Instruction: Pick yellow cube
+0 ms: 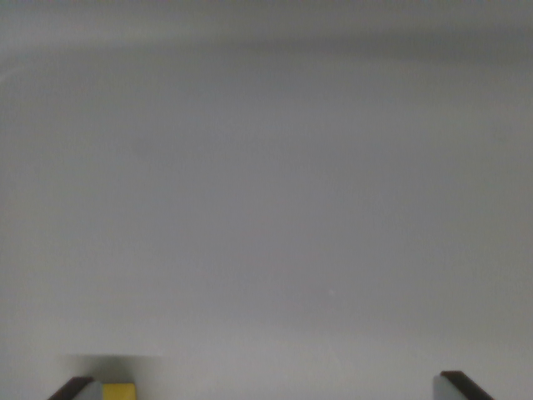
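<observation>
We see the claw spread wide over the grey tabletop, the yellow cube just beside its finger at the wrist view's left; we judge it light and rigid, best pinched across opposite flat faces.

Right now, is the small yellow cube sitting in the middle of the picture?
No, the small yellow cube peeks in at the bottom edge, toward the wrist view's left, beside one dark finger of the tool.
</observation>
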Robot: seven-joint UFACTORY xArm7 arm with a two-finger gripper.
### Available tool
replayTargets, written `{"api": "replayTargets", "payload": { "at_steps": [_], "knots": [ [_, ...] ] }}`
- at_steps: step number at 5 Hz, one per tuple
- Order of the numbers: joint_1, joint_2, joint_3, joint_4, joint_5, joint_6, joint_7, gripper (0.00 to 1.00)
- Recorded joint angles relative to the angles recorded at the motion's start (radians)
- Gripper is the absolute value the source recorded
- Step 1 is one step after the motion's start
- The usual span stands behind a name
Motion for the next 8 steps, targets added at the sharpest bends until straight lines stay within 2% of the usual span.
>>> {"api": "replayTargets", "payload": {
  "at_steps": [1, 2, 3, 4, 5, 6, 7, 8],
  "knots": [
    [0.0115, 0.009, 0.012, -0.039, 0.0021, -0.046, 0.011, 0.00],
    [0.0115, 0.009, 0.012, -0.039, 0.0021, -0.046, 0.011, 0.00],
    [0.0228, 0.017, 0.024, -0.077, 0.0042, -0.091, 0.021, 0.00],
    [0.0228, 0.017, 0.024, -0.077, 0.0042, -0.091, 0.021, 0.00],
    [0.0349, 0.026, 0.037, -0.117, 0.0065, -0.140, 0.032, 0.00],
    [0.0349, 0.026, 0.037, -0.117, 0.0065, -0.140, 0.032, 0.00],
    [0.0468, 0.035, 0.049, -0.157, 0.0087, -0.187, 0.043, 0.00],
    [0.0468, 0.035, 0.049, -0.157, 0.0087, -0.187, 0.043, 0.00]
  ]
}}
